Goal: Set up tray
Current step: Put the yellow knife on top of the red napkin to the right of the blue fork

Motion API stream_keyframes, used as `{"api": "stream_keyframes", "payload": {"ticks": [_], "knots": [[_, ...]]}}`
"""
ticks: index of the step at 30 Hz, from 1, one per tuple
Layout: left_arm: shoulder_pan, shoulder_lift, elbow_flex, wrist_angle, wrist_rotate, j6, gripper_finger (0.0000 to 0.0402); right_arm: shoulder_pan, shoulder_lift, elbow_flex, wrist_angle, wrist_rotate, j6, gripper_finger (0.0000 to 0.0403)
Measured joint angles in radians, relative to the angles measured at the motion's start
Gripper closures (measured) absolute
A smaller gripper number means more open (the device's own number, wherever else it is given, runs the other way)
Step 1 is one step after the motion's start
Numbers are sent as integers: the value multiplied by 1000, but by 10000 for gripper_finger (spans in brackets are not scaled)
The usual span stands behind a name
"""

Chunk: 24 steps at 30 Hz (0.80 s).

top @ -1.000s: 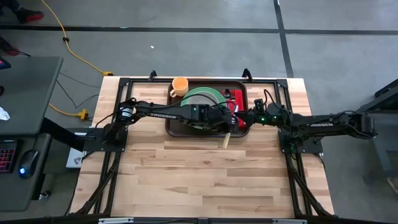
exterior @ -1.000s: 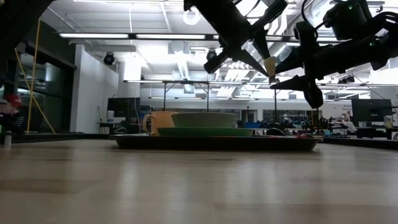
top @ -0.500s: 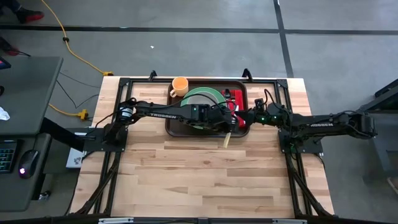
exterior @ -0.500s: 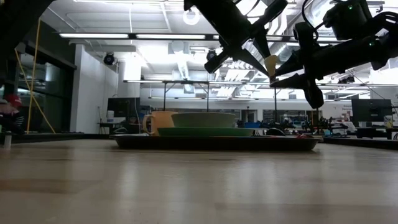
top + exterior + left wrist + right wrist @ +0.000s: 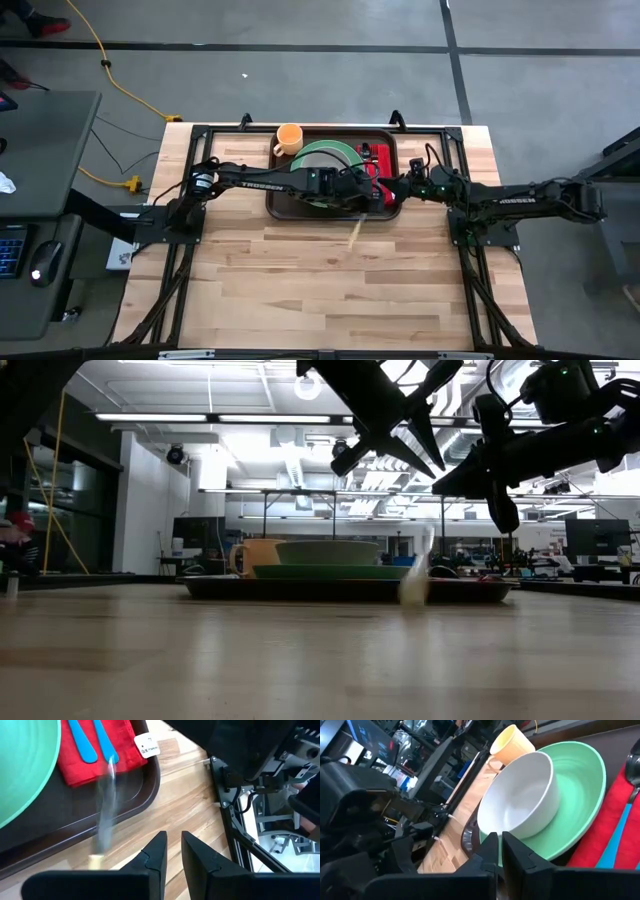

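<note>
The dark brown tray (image 5: pixel 280 196) lies at the table's far middle. On it are a green plate (image 5: pixel 338 152) with a white bowl (image 5: pixel 517 795), and a red napkin (image 5: pixel 107 757) bearing blue cutlery (image 5: pixel 82 742). A yellow cup (image 5: pixel 289 138) stands at its far left corner. A wooden-handled utensil (image 5: pixel 104 815) shows as a blur below my grippers, by the tray's near edge (image 5: pixel 415 575). I cannot tell whether it touches the table. My left gripper (image 5: pixel 173 837) hangs narrowly open over the tray's near right corner, nothing between its fingers. My right gripper (image 5: pixel 499 837) is shut beside it.
The arms' black frames (image 5: pixel 190 215) flank the table on both sides. Bare wooden tabletop (image 5: pixel 320 290) spreads from the tray to the near edge. A yellow cable (image 5: pixel 110 70) lies on the floor beyond the table.
My right gripper has shut next to my left gripper's fingertips. The wooden-handled utensil, which stuck out from my left gripper's fingers, has come loose and dropped toward the table just in front of the tray. Both arms have kept their places.
</note>
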State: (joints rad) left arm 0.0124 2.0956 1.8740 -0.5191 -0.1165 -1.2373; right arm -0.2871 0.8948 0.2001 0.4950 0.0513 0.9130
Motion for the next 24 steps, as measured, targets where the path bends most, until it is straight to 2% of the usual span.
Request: {"api": "stream_keyframes", "payload": {"ticks": [14,24], "knots": [[0,0,0,-34,12,14,316,-1,0,0,-22,-10,-9,402],[-42,-5,0,-109,76,157,316,-1,0,0,-35,-36,-15,402]]}}
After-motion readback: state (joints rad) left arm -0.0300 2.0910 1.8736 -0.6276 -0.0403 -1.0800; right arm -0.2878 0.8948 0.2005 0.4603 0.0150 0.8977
